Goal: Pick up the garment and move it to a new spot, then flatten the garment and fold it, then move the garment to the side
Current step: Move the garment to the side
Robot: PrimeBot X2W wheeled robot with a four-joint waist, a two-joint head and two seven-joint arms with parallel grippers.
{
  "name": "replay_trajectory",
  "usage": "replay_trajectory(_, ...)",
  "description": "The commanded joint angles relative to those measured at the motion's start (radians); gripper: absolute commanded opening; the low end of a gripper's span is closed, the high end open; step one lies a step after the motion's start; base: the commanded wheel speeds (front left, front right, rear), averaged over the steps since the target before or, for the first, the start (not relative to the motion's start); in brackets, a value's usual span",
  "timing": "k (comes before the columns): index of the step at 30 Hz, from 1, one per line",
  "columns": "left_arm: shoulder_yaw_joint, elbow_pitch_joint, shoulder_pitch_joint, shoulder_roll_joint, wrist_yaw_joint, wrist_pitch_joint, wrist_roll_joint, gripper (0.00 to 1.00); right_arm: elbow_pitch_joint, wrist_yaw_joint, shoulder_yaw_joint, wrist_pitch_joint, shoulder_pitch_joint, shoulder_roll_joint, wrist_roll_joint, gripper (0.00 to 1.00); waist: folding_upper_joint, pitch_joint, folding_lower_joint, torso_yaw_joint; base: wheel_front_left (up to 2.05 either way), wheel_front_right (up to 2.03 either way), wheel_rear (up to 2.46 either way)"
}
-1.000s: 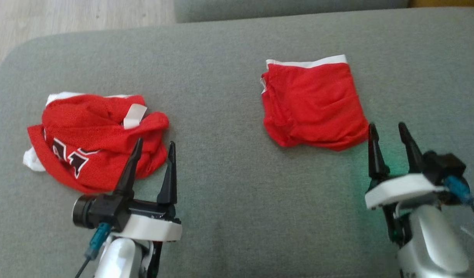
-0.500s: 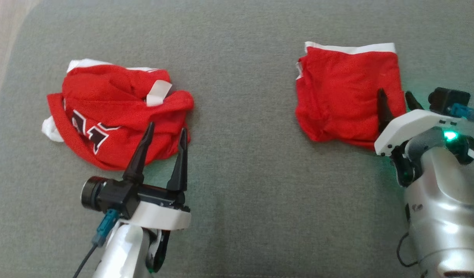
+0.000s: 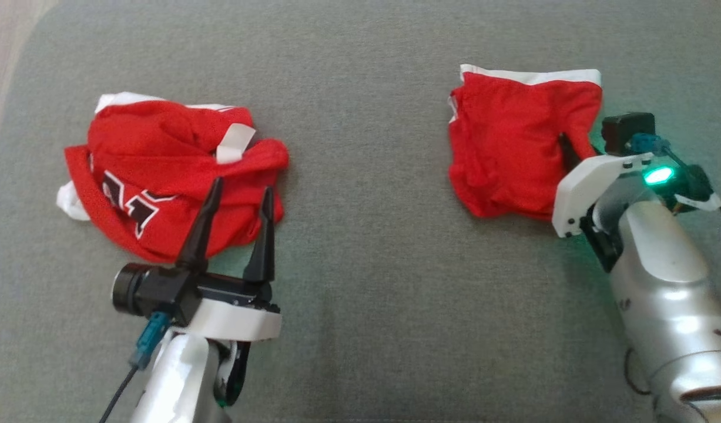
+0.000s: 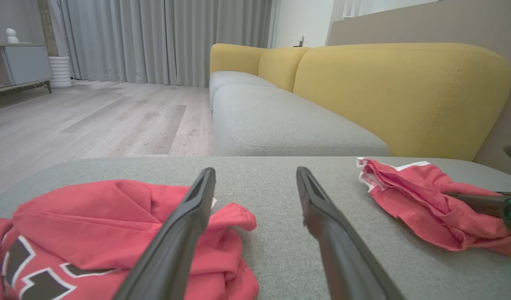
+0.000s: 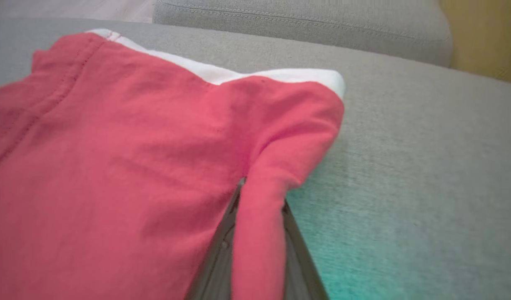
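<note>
A folded red garment (image 3: 513, 141) with a white band lies at the right of the grey cushion (image 3: 366, 264). My right gripper (image 3: 572, 147) is shut on its right edge. In the right wrist view a ridge of the red garment (image 5: 134, 146) is pinched between the two fingers of that gripper (image 5: 259, 196). A crumpled red jersey (image 3: 160, 158) with black and white lettering lies at the left. My left gripper (image 3: 242, 184) stands open with its fingertips over the jersey's near right part, holding nothing. The left wrist view shows the open left gripper (image 4: 255, 170), the jersey (image 4: 93, 216) and the folded garment (image 4: 409, 191).
Bare grey cushion lies between the two garments and in front of them. Beyond the cushion are a second grey seat (image 4: 280, 125), a yellow sofa back (image 4: 405, 91) and wooden floor (image 4: 93, 116). The cushion's rounded left edge (image 3: 7, 117) borders the floor.
The head camera tilted down early on. My right gripper reached forward onto the folded garment's right edge and shut on it, bunching the cloth. The left gripper stayed open, nearly still.
</note>
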Motion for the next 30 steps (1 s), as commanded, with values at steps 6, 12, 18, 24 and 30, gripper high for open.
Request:
replay_trajectory(6,0.046,-0.045,-0.025,0.005,0.005,-0.005,0.003,1.0,-0.049,-0.001,0.119,0.012,-0.033,-0.147,-0.01,0.0,0.0,0.002,0.0,-0.037,0.0,0.0,0.0)
replay_trajectory(12,0.046,-0.059,-0.037,0.005,-0.001,-0.005,0.006,1.0,-0.061,-0.001,0.158,0.037,-0.03,-0.348,-0.006,0.0,0.0,0.033,0.0,-0.042,0.0,0.0,0.0)
replay_trajectory(18,0.055,-0.06,-0.053,0.005,-0.012,-0.005,0.016,1.0,-0.055,-0.001,0.118,0.023,-0.038,-0.464,0.01,0.0,0.0,0.067,0.0,-0.036,0.0,0.0,0.0)
replay_trajectory(24,0.067,-0.058,-0.062,0.005,-0.021,-0.005,0.023,1.0,-0.062,-0.001,0.062,-0.006,-0.05,-0.488,0.003,0.0,0.0,0.084,0.0,-0.034,0.0,0.0,0.0)
replay_trajectory(30,0.065,-0.053,-0.064,0.005,-0.022,-0.005,0.023,1.0,-0.06,-0.001,0.038,-0.02,-0.052,-0.47,0.004,0.0,0.0,0.081,0.0,-0.034,0.0,0.0,0.0)
